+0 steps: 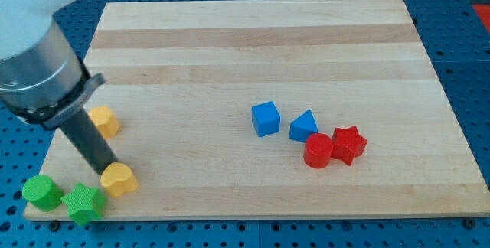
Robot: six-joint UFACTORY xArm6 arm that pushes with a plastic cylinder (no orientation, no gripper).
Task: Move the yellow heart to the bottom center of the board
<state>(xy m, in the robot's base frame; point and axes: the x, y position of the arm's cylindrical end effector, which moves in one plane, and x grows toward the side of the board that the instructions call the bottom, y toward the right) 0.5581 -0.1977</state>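
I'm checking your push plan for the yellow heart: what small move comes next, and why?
Probably a short push toward the view's right. My tip sits at the upper left edge of the yellow heart, which lies near the board's bottom left, beside the green star. Bottom center is well to its right, and that path looks free.

Counts: yellow blocks two point(104, 120) point(119, 179); green blocks two point(41, 193) point(84, 203); blue blocks two point(266, 118) point(303, 126); red blocks two point(318, 151) point(348, 144).

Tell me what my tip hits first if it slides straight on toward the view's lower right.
My tip already sits at the yellow heart, seemingly touching; that block comes first.
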